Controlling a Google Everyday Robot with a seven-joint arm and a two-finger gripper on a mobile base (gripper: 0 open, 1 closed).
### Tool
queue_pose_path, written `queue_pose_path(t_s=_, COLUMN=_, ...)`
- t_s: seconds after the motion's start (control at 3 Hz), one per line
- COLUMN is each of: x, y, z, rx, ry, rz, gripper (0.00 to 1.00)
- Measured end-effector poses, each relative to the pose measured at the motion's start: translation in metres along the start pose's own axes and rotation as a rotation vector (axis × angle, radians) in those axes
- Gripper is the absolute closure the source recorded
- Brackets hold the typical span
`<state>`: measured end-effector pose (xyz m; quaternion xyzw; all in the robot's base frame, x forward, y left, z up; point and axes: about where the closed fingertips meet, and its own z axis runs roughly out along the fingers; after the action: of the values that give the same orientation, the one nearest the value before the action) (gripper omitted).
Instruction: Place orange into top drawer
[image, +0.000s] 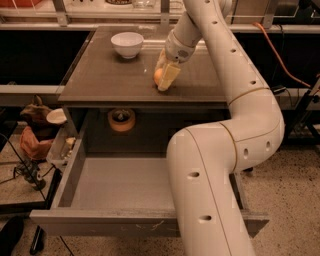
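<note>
Though the orange (157, 76) rests on the table (100, 80) against the end effector (163, 80), whether that is clamped cannot be told.

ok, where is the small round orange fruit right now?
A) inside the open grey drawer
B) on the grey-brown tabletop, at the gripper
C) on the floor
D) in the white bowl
B: the small round orange fruit sits on the grey-brown tabletop, with the gripper down right beside it, not in the wide grey open drawer below.
</note>
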<state>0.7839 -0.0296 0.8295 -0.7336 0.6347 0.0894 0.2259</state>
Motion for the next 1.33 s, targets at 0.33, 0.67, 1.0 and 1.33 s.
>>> queue_pose_path(t_s=0.33, x=-0.002, y=0.001, z=-0.002, rx=0.0, ry=0.0, rz=0.0, gripper=0.84)
queue_pose_path(t_s=0.67, x=-0.004, y=-0.006, z=-0.021, rx=0.054, ry=-0.008, rz=0.008, gripper=1.0)
queue_pose_path(t_s=1.0, x=-0.001, y=-0.004, z=-0.038, rx=0.079, ry=-0.03, rz=0.04, gripper=1.0)
queue_pose_path(t_s=1.33, x=0.006, y=0.011, z=-0.055, rx=0.07, ry=-0.063, rz=0.098, gripper=1.0)
